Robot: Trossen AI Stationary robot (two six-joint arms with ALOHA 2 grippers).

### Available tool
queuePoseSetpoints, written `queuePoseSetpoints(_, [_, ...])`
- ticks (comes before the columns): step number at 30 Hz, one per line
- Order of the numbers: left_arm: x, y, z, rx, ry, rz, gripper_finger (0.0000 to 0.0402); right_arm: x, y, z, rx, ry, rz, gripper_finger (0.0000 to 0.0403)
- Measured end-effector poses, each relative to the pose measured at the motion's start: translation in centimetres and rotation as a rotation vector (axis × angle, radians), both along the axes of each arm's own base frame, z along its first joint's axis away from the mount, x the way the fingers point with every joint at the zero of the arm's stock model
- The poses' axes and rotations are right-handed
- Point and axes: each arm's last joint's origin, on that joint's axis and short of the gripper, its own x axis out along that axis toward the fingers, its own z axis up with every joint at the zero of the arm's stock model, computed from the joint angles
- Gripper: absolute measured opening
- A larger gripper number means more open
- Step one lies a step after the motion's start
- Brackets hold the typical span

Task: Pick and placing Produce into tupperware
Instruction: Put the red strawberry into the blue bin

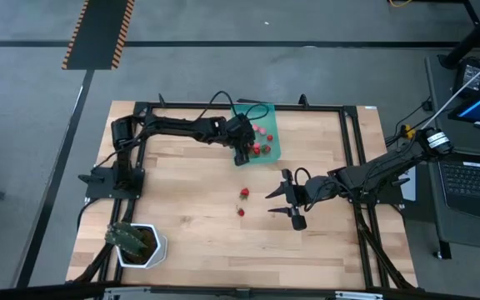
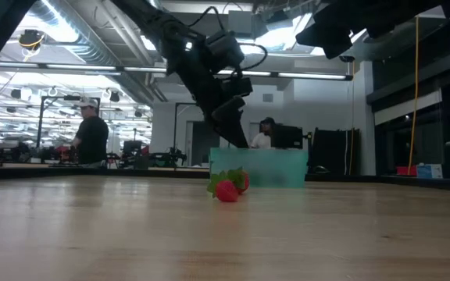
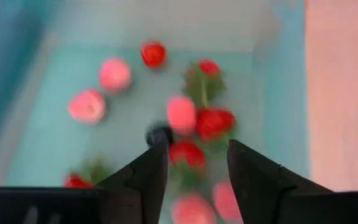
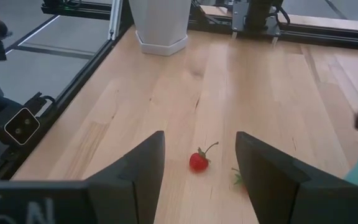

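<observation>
1. High view: the tupperware [image 1: 267, 133] lay at the far edge of the worktop [image 1: 190, 233], near the middle of that edge, with several red fruits [image 1: 260, 148] inside. The left gripper [image 1: 242, 155] hung over the near rim of the container. Two more fruits [image 1: 244, 192] lay on the bare wood toward the middle of the worktop, well apart from the container. The right gripper [image 1: 283, 202] waited just beside them, on the right-edge side. A white pot [image 1: 142, 247] with a plant stood at the near left corner.

2. Low view: one strawberry [image 2: 226, 191] with green leaves lay on the wood in front of the teal container [image 2: 258, 168] (a second one seemed to be hidden behind it). The left arm came down from above toward the container.

3. Left wrist view: the left gripper [image 3: 196, 163] had its fingers spread apart, with nothing between them. Below lay pink and red fruits [image 3: 215, 122] and a small dark berry [image 3: 159, 135] on the container floor.

4. Right wrist view: the right gripper [image 4: 199, 160] had its fingers spread, and one red strawberry [image 4: 197, 162] with a stem lay on the wood between them, not touched.

5. Risk, as I judge it: the strawberry is small and round, so a finger touching it on one side only could roll it away. Also, if the right arm carried fruit to the container while the left arm was above it, the two arms could meet.
</observation>
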Motion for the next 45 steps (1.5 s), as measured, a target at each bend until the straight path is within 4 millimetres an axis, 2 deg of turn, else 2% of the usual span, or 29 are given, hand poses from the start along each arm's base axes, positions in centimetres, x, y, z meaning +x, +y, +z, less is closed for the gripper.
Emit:
queuePoseSetpoints(4, [-0.5,-1.4,1.1,-0.025,0.010,-0.009,0.0151,0.0,0.0,0.0,0.004,0.003,-0.002,0.0197])
queuePoseSetpoints(12, [-1.5,-7.2,4.7,-0.007,-0.133,-0.143,0.0143,-0.1,0.3,0.1,0.007,-0.007,0.014,0.0197])
queuePoseSetpoints(16, [-3.2,-10.1,6.8,0.002,-0.273,-0.208,0.0139,-0.1,0.4,0.1,0.011,-0.010,0.017,0.0197])
queuePoseSetpoints(19, [-4.8,-12.0,7.2,-0.007,-0.345,-0.250,0.0136,0.0,0.4,0.2,0.018,-0.025,0.016,0.0197])
queuePoseSetpoints(25, [-8.2,-15.5,6.2,-0.031,-0.453,-0.347,0.0130,0.1,0.5,0.6,0.054,-0.054,0.007,0.0197])
queuePoseSetpoints(28, [-9.8,-16.6,5.8,-0.036,-0.502,-0.385,0.0127,0.1,0.5,0.5,0.061,-0.047,0.003,0.0197])
queuePoseSetpoints(34, [-12.9,-17.7,4.9,-0.052,-0.563,-0.433,0.0127,0.0,0.5,0.5,0.097,-0.034,-0.013,0.0197])
queuePoseSetpoints(45, [-16.8,-19.2,2.2,-0.054,-0.685,-0.445,0.0137,0.1,0.4,0.5,0.162,-0.027,-0.042,0.0197])
